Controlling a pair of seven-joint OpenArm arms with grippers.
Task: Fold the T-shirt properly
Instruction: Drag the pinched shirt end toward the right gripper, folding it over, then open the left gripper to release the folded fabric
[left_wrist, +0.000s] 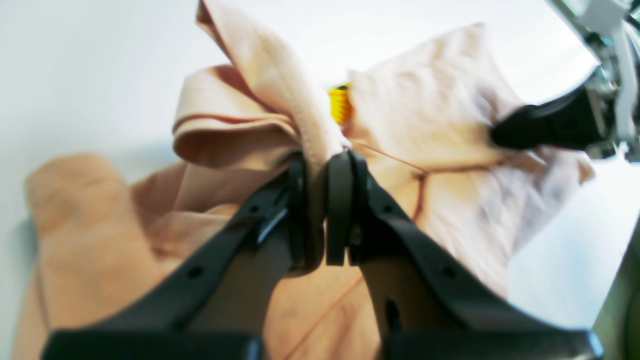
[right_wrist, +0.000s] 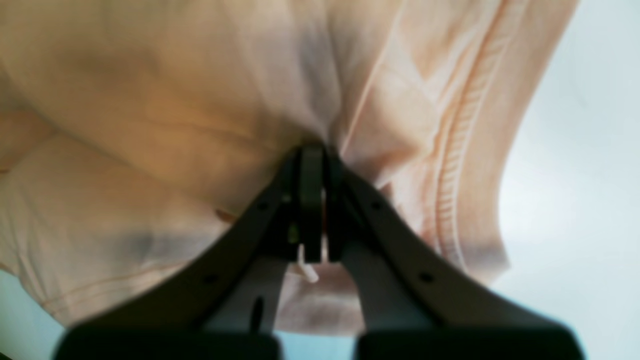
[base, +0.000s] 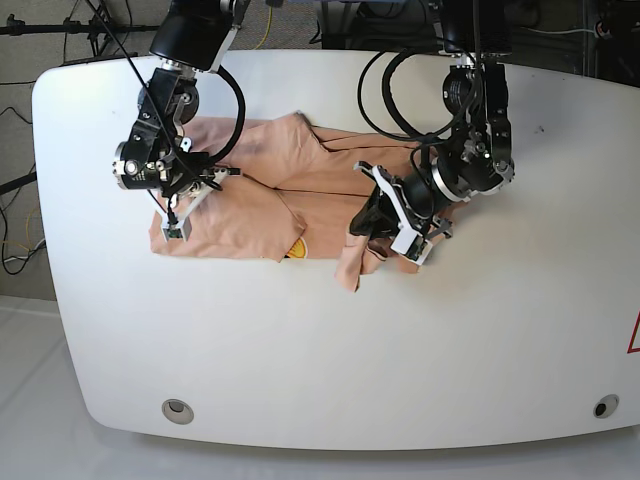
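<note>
The peach T-shirt (base: 250, 210) lies crumpled across the back half of the white table. In the left wrist view my left gripper (left_wrist: 322, 160) is shut on a raised fold of the T-shirt (left_wrist: 240, 125), just in front of its yellow mark (left_wrist: 340, 105). The base view has this gripper (base: 365, 222) at the shirt's right end, where a flap hangs toward the front. My right gripper (right_wrist: 312, 150) is shut on bunched cloth (right_wrist: 165, 100) beside a ribbed edge (right_wrist: 460, 165). It sits at the shirt's left end (base: 190, 195).
The white table (base: 300, 350) runs out to rounded edges, with two round fittings (base: 178, 410) near the front. Black cables (base: 395, 100) loop off both arms above the shirt. The right arm's dark finger (left_wrist: 530, 130) shows at the right of the left wrist view.
</note>
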